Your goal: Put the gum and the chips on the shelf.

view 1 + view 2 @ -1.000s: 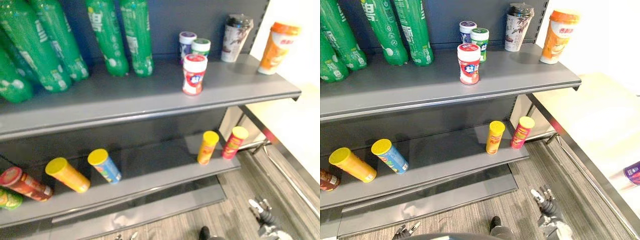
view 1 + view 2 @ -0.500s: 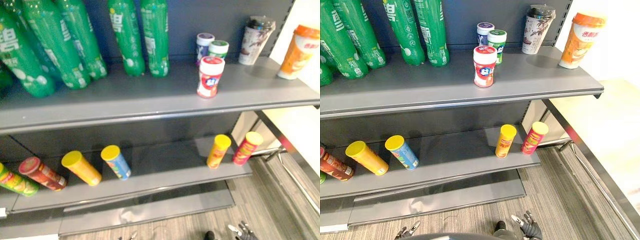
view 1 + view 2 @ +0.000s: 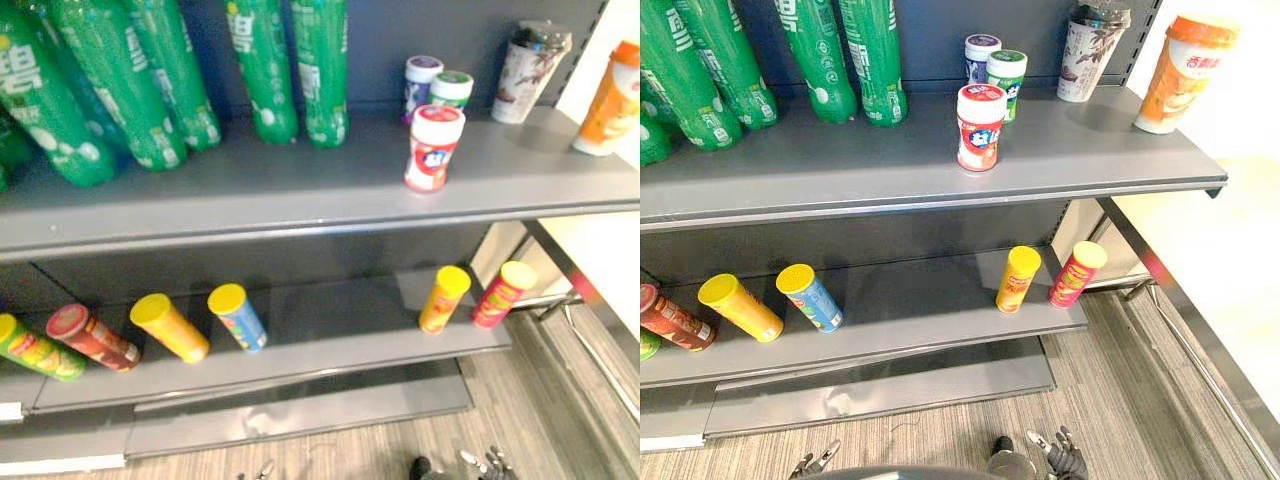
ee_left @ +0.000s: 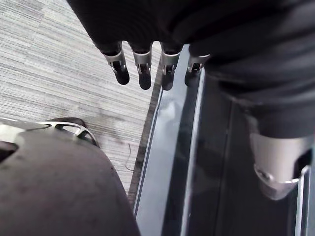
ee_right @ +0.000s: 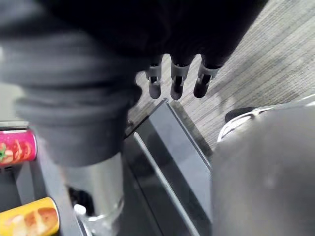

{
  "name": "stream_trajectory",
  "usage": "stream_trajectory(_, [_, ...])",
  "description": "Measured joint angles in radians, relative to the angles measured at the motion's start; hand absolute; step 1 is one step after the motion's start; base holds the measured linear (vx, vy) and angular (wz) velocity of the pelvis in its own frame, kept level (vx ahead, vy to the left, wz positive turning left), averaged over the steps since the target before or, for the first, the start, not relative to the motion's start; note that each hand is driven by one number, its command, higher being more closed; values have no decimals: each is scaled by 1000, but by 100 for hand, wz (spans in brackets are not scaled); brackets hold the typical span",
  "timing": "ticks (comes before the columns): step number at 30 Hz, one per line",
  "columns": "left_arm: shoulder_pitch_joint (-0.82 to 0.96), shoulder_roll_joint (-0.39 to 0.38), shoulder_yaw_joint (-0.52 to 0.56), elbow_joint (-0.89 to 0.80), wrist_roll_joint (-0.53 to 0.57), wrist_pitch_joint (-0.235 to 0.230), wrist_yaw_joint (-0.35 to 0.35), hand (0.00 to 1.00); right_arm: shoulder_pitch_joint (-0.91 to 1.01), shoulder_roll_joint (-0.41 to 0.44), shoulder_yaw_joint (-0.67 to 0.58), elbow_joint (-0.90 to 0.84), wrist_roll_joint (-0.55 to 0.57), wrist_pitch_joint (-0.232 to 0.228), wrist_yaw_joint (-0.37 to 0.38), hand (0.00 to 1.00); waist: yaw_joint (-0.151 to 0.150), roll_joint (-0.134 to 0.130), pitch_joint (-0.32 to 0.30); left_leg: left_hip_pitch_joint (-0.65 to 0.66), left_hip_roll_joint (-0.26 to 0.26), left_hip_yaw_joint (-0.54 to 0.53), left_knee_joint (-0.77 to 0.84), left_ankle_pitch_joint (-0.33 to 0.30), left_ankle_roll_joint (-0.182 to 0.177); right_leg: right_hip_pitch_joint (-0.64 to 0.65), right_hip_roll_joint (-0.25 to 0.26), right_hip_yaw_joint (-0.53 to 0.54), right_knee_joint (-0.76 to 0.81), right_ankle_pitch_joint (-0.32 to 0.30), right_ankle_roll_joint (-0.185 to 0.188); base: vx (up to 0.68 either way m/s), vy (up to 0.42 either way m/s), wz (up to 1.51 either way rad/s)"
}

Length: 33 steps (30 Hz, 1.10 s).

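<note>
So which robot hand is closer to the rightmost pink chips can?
Right. The right robot hand hangs low in front of the pink chips can; the left robot hand, far leftward.

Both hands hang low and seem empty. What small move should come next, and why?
Probably turn the head to look for anything unshelved, rather than reach. The left hand and the right hand hang open near the floor, holding nothing; a gum jar stands on the upper shelf and a yellow chip can on the lower shelf.
</note>
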Motion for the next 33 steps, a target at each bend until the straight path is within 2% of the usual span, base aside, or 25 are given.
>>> stream_trajectory(3, [-16, 26, -41, 0, 22, 18, -5, 0, 4, 7, -3, 0, 42, -9, -33, 0, -2, -14, 22, 2, -29, 29, 7, -6, 13, -68, -44, 34, 99, -13, 3, -65, 19, -31])
stream_trajectory(5, [-19, 34, -51, -2, 32, 30, -22, 0, 25, 13, -6, -2, 59, -13, -41, 0, -7, -21, 29, 3, -44, 61, 21, -16, 28, -80, -51, 48, 102, 1, 16, -96, 27, -44])
stream_trajectory(6, [-18, 35, -51, -9, 41, 33, -29, 0, 36, 13, -7, -3, 74, -16, -45, 0, -5, -15, 31, 5, -42, 100, 31, -21, 36, -96, -44, 46, 91, 48, 14, -172, 48, -98])
stream_trajectory(7, [-12, 27, -47, -22, 48, 33, -30, 0, 34, 8, -8, -10, 75, -29, -49, 0, -1, 4, 35, 2, -25, 172, 39, -24, 44, -115, -12, 33, 35, 139, 7, -258, 73, -136])
stream_trajectory(8, [1, 22, -46, -30, 48, 33, -31, 0, 17, 7, -12, -15, 76, -32, -51, 0, 4, 30, 43, 2, -7, 224, 43, -26, 51, -126, -10, -20, 55, 140, -29, -261, 65, -137])
stream_trajectory(9, [3, 22, -46, -32, 47, 34, -30, 0, 7, 6, -15, -19, 77, -32, -51, 0, -5, 25, 48, 3, -1, 258, 43, -27, 53, -153, -31, -88, 166, 84, -79, -256, 44, -135])
stream_trajectory(10, [0, 27, -47, -33, 44, 34, -27, 0, 8, 9, -29, -18, 79, -33, -47, 0, -7, 24, 51, 9, 18, 316, 48, -27, 53, -163, -81, -192, 377, -26, -116, -164, 7, -123])
stream_trajectory(12, [-1, 24, -37, -32, 41, 32, -25, 0, 4, 8, -39, -13, 79, -37, -36, 0, -1, 19, 51, 16, 36, 378, 55, -24, 47, -129, -119, -256, 472, -62, -129, -58, -44, -125])
stream_trajectory(13, [4, 26, -22, -31, 14, 28, -25, 0, -19, 8, -28, 1, 79, -49, -27, 0, -1, 1, 51, 17, 46, 428, 91, -27, 50, -99, -153, -266, 501, -82, -118, 47, -109, -125])
stream_trajectory(14, [2, 29, -11, -30, 10, 25, -25, 0, -26, 11, -21, 1, 79, -50, -24, 0, -1, -16, 55, 17, 44, 446, 112, -30, 48, -93, -157, -270, 481, -82, -110, 67, -116, -153])
stream_trajectory(15, [-5, 31, 12, -26, 7, 19, -23, 0, -45, 10, -11, -3, 79, -56, -16, 0, 5, -20, 67, 18, 56, 459, 143, -29, 49, -89, -122, -308, 450, -82, -158, 13, -217, -152])
stream_trajectory(16, [-4, 21, 18, -23, 8, 3, -24, 0, -56, 8, 10, -4, 79, -78, -9, 0, 6, -20, 78, -4, 83, 423, 197, -45, 60, -56, -69, -309, 337, -73, -171, -88, -251, -156])
stream_trajectory(17, [-4, 16, 18, -24, 8, -8, -22, 0, -61, 7, 9, 0, 79, -78, -9, 0, 6, -13, 76, -13, 55, 368, 144, -32, 63, -35, -29, -286, 257, -72, -170, -144, -238, -120])
stream_trajectory(18, [-5, 11, 18, -24, 7, -12, -21, 0, -64, 4, 7, -1, 78, -80, -10, 0, 5, 0, 71, -20, 44, 357, 105, -11, 70, -25, 2, -271, 202, -69, -163, -157, -108, -89])
stream_trajectory(19, [-7, 2, 21, -25, 7, -19, -17, 0, -68, -1, 6, -2, 77, -81, -10, 0, 4, 18, 53, -16, 49, 392, 80, -20, 45, -22, 32, -252, 141, -98, -137, -84, -74, -68])
stream_trajectory(20, [-20, 3, 22, -21, 7, -24, -14, 0, -74, 10, 14, -2, 69, -75, -3, 0, -1, 5, 61, -16, 46, 412, 98, -22, 39, -26, 2, -254, 191, -165, -142, -49, -146, -53])
stream_trajectory(21, [-20, 3, 22, -22, 7, -26, -12, 0, -65, 13, 20, -2, 68, -71, 1, 0, -1, -5, 58, -12, 44, 417, 107, -24, 37, -22, -13, -253, 209, -184, -139, -19, -157, -40])
stream_trajectory(22, [-17, 14, 30, -26, 7, -26, -6, 0, -48, 20, 35, -2, 66, -63, 9, 0, 8, -17, 54, 6, 50, 427, 119, -21, 23, 5, 9, -228, 154, -175, -89, -57, -186, -36])
stream_trajectory(24, [-12, 7, 30, -25, 7, -25, 3, 0, -50, 13, 39, -15, 35, -60, 5, 0, 4, -10, 50, 1, 64, 431, 116, -6, 11, 25, 55, -213, 84, -149, -95, -75, -125, -30])
stream_trajectory(27, [-13, 8, 22, -26, 8, -26, 3, 0, -51, 10, 39, -22, 29, -37, -17, 0, -1, -6, 50, -10, 79, 426, 108, 15, 2, 32, 86, -213, 34, -134, -105, -109, -79, -6])
stream_trajectory(33, [-17, 3, 0, -26, 18, -26, 3, 0, -48, 10, 1, -22, 38, -24, -67, 0, -4, 13, 51, -19, 79, 400, 104, 28, 3, 30, 94, -218, 13, -124, -110, -82, -10, 2])
